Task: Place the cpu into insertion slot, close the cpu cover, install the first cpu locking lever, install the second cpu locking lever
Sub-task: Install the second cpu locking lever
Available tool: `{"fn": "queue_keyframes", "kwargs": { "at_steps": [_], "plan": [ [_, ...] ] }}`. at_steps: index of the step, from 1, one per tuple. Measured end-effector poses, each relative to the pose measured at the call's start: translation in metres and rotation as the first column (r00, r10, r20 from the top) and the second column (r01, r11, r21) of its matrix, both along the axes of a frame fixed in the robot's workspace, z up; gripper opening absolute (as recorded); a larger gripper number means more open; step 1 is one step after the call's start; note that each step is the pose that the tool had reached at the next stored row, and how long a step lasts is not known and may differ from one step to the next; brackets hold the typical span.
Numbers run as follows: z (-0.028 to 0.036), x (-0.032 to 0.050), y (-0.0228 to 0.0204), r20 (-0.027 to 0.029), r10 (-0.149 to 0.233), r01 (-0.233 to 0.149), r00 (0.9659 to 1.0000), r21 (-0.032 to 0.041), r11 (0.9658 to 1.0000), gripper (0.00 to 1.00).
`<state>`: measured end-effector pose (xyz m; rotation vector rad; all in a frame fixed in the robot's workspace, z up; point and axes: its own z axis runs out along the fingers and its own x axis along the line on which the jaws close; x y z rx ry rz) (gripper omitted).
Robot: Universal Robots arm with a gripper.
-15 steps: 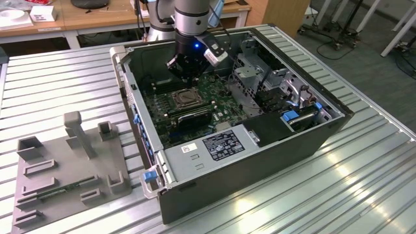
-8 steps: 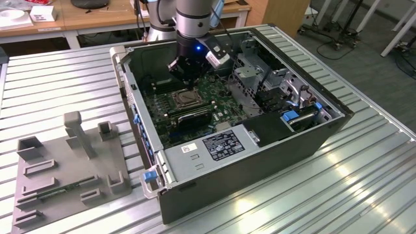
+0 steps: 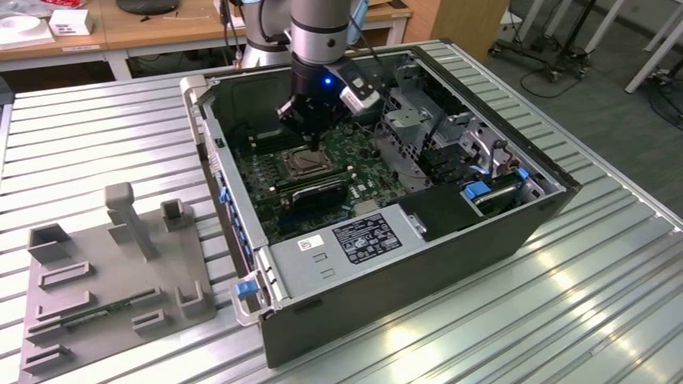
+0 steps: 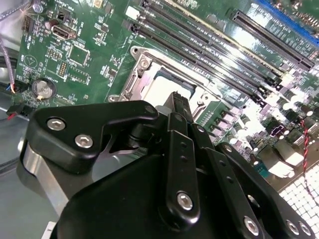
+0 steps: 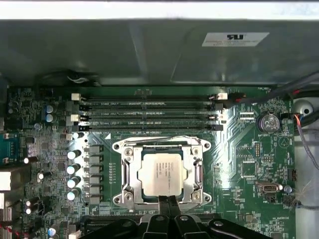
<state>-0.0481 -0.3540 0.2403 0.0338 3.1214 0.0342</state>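
The cpu (image 5: pixel 163 173) sits under the closed cpu cover (image 5: pixel 126 170); the gripper (image 5: pixel 168 201), fingertips pinched together empty beside it, must engage a locking lever.

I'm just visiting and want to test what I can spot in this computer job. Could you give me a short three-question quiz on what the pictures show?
1. True or false: the chip already lies in its socket on the green board.
2. In the first wrist view, where are the gripper tips? A) at the edge of the socket B) over the grey stand on the table C) on the power supply
3. Fill in: the long black memory slots run beside the ____.

Key: 1 true. 2 A: the tips are pressed together at the socket's edge, holding nothing. 3 socket.
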Motion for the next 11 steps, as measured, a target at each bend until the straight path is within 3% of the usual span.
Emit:
{"fn": "queue_keyframes", "kwargs": {
  "at_steps": [7, 11],
  "plan": [
    [0.0000, 0.0000, -0.0086, 0.0000, 0.000, 0.000, 1.0000, 0.0000, 1.0000, 0.11],
    [0.0000, 0.0000, -0.0176, 0.0000, 0.000, 0.000, 1.0000, 0.0000, 1.0000, 0.11]
  ]
}}
